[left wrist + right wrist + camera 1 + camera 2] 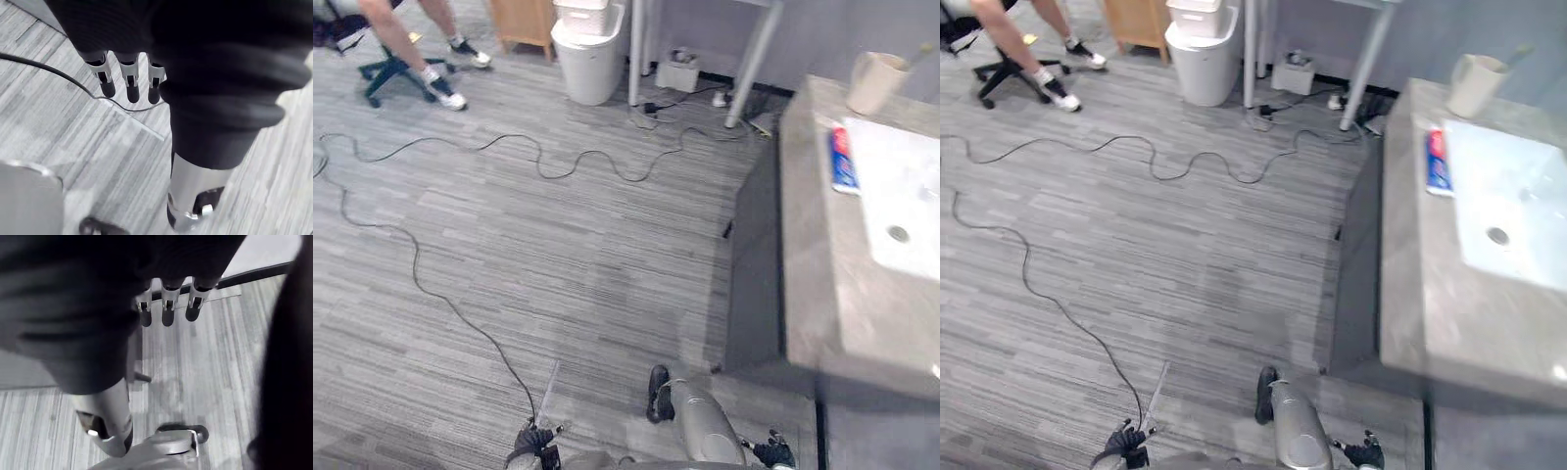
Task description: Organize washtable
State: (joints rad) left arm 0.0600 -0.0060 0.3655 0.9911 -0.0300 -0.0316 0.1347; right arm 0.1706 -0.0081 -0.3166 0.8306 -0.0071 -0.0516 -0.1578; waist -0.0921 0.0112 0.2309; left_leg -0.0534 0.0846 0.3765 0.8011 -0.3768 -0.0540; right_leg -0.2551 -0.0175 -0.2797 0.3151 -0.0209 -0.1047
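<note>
Position of both hands was low, over the floor [558, 255] and clear of the work. The left robot hand [534, 443] hung with its fingers [106, 81] straight, side by side and slightly spread, holding nothing. The right robot hand [773, 452] hung the same way: fingers [167, 313] straight and relaxed, with grey floor planks past their dark tips.

The grey bench [822, 294] stood ahead of the right robot hand and to its right, well apart from it. A white basin [911, 186] was set into the bench top. A red and blue toothpaste tube [843, 160] lay flat on the bench top just beside the basin edge, on the side nearer the left robot hand. A beige cup [876, 82] stood upright beyond the tube, near the bench corner farthest from both hands. What stood in the cup could not be told.

Far ahead of the left robot hand stood a white bin [589, 54]. Further to that hand's left sat a person [411, 34] on a wheeled chair [386, 70].
</note>
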